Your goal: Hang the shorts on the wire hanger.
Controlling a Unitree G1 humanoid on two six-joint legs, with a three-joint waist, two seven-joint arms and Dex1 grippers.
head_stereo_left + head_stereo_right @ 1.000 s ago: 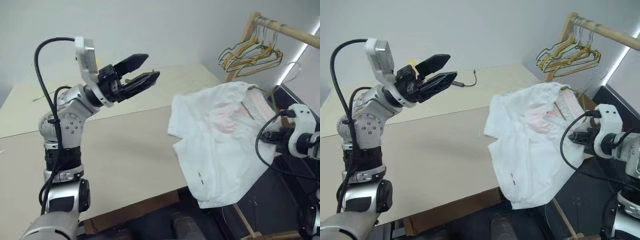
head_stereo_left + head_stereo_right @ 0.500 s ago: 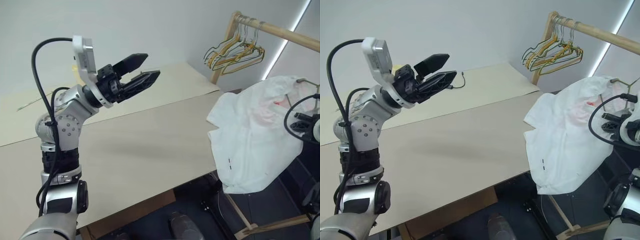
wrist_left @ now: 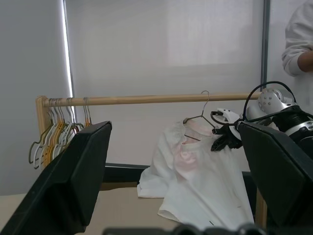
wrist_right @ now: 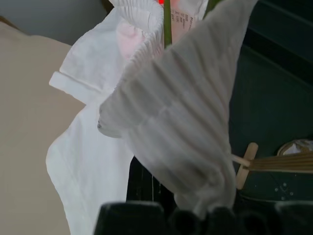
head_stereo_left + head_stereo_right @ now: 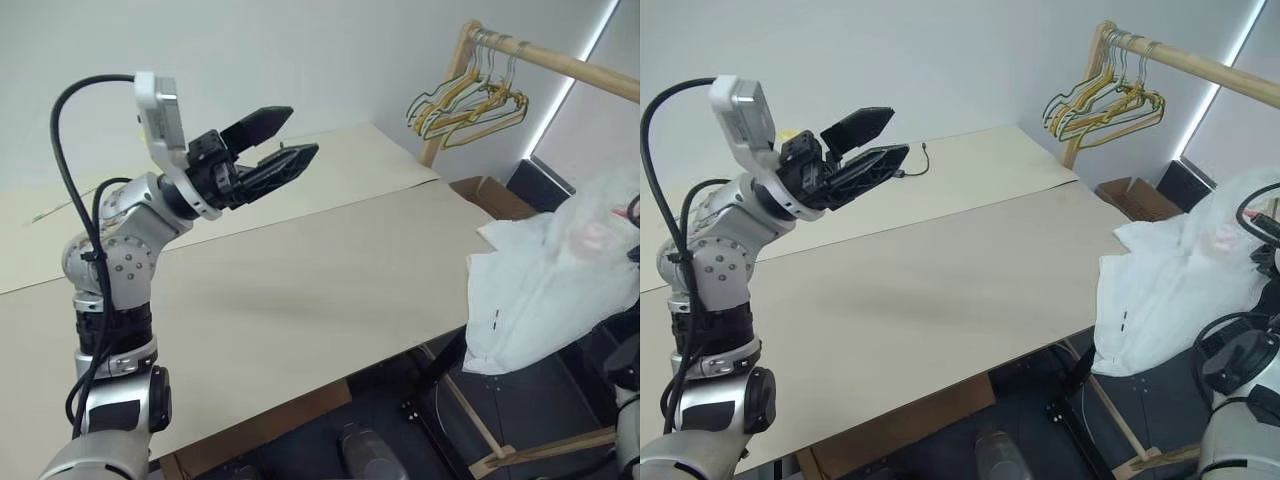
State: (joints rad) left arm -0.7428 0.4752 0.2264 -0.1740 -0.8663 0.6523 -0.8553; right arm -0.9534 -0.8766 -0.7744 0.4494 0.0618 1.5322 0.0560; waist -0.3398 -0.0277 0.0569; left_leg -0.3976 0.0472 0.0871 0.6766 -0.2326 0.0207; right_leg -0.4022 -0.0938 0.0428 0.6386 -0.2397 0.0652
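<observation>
The white shorts (image 5: 548,288) hang in the air past the table's right edge, draped over the thin wire hanger (image 3: 196,119), whose hook stands up near the wooden rod. A pink smudge shows on the fabric. My right gripper (image 3: 225,139) sits at the hanger's shoulder, shut on the wire, with cloth falling over its fingers. In the right wrist view the green wire of the hanger (image 4: 167,27) rises through the gathered waistband of the shorts (image 4: 171,112). My left gripper (image 5: 300,132) is raised above the table's left half, open and holding nothing.
The beige table (image 5: 300,290) stretches across the middle. A wooden rack (image 5: 560,62) at the back right carries bunched yellow and green hangers (image 5: 470,100). A cardboard box (image 5: 490,195) lies beside the table. A person's white sleeve (image 3: 298,34) shows behind the rack.
My right arm swung right and slightly up, carrying the shorts off the table to hang beyond its right edge. The view itself turned right. The left gripper stayed in place, open.
</observation>
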